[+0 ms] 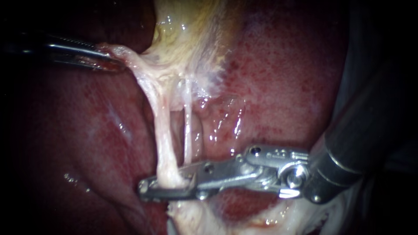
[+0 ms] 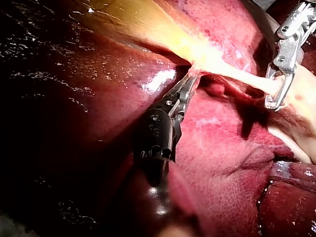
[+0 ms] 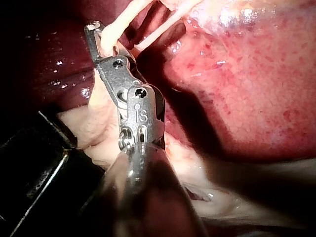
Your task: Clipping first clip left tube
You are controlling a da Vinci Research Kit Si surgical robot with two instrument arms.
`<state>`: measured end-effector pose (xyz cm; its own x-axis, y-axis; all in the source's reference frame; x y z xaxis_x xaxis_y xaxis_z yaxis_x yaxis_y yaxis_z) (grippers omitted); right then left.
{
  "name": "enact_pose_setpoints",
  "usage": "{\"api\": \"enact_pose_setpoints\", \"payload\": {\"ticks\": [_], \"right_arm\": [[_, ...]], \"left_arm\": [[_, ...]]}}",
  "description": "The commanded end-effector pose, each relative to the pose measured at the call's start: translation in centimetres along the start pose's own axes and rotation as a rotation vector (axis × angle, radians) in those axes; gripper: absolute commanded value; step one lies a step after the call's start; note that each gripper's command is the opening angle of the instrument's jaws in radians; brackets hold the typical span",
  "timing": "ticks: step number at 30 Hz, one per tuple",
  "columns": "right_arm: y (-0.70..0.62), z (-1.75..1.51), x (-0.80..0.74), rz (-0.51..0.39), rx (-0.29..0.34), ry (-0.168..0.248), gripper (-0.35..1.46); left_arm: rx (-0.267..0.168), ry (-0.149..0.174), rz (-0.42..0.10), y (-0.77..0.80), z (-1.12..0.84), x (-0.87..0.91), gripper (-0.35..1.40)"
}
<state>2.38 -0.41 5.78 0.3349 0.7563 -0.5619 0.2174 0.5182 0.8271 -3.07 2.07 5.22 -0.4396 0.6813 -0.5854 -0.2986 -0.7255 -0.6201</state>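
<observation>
Dark red liver fills the background, with the pale yellow gallbladder hanging in from above. From the gallbladder two pale strands run down. The thicker is the left tube, stretched taut, and the thin right tube lies just beside it.

At its lower end the left tube passes through the end effector of the right instrument. The two jaws lie nearly parallel and meet at the tip, pressed onto the tube from both sides so that it bunches between them. The right tube ends close to the upper jaw, and I cannot tell for certain that it lies outside the bite.

Further out, the left instrument has its end effector pinched on the gallbladder's pale lower edge, drawing it sideways so the tubes stand apart from the liver.

No clip shows on either tube, and none can be made out between the jaws. I judge the step to be at the squeeze itself. What is left is to open, draw back, and check that a clip spans the whole tube.
</observation>
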Motion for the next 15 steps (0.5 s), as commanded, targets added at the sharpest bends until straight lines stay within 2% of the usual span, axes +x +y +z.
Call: {"api": "enact_pose_setpoints", "payload": {"ticks": [1, 15], "right_arm": [[0.0, -0.01, 0.0, 0.003, 0.006, -0.001, -0.35], [0.01, -0.02, -0.04, 0.019, 0.007, -0.003, -0.35]], "left_arm": [[0.0, 0.0, 0.0, 0.0, 0.0, 0.0, -0.35], [0.0, 0.0, 0.0, -0.01, 0.01, 0.0, -0.35]]}}
